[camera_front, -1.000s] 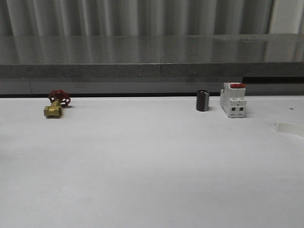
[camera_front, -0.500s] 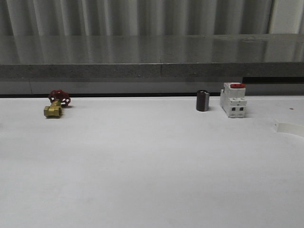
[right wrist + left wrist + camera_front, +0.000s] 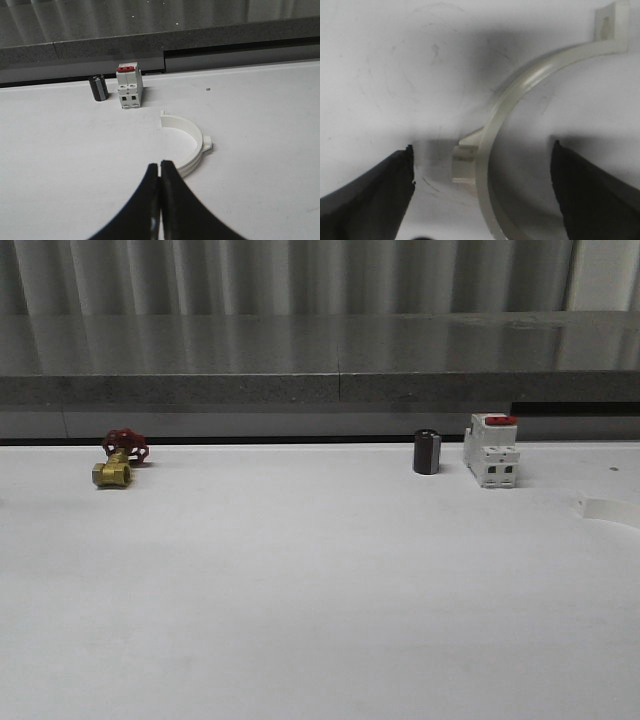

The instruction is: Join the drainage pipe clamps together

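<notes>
Two white clamp halves [image 3: 492, 130] [image 3: 192, 137], one valve [image 3: 118, 460], one black cylinder [image 3: 427, 452], one breaker [image 3: 491, 450].

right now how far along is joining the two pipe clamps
Nothing is joined yet. One clamp half lies on the table between the open left gripper fingers, not yet gripped. The other clamp half lies apart, ahead of the shut right gripper. Left: grasping both, bringing them together, connecting them.

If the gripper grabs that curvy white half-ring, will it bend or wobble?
The clamp half is a thin plastic band, so it probably flexes a bit and feels light. It stands on its narrow edge on the table between the open left gripper, so a sideways nudge could tip or slide it.
</notes>
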Motion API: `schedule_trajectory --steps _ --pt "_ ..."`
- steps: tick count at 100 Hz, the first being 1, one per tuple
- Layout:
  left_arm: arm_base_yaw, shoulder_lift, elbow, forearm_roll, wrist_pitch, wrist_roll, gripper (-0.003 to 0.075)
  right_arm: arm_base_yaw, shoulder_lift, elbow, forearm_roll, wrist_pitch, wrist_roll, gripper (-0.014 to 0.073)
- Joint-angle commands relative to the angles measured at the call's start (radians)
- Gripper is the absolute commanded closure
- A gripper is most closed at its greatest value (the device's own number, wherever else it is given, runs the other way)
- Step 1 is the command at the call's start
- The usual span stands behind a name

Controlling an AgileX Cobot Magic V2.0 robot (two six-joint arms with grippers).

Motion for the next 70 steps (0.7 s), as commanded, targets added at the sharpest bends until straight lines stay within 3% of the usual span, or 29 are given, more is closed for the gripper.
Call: schedule_trajectory --steps 1,40,54,70 --pt "0.002 -0.050 -0.028 -0.001 -0.036 0.001 0.0173 0.000 -0.013 -0.016 -0.002 -0.076 -0.007 0.0712" --pt "0.002 -0.044 -0.028 -0.004 -0.033 0.001 0.0191 0.000 -0.013 -0.016 -0.002 -0.076 -0.007 0.0712" --pt "0.002 -0.044 -0.028 -0.006 -0.018 0.001 0.0303 0.000 -0.013 -0.016 -0.002 -0.076 -0.007 0.0712" --pt "0.002 -0.044 -0.028 -0.008 -0.001 0.001 0.0486 0.000 -0.013 -0.016 -0.002 -0.076 -0.007 0.0712"
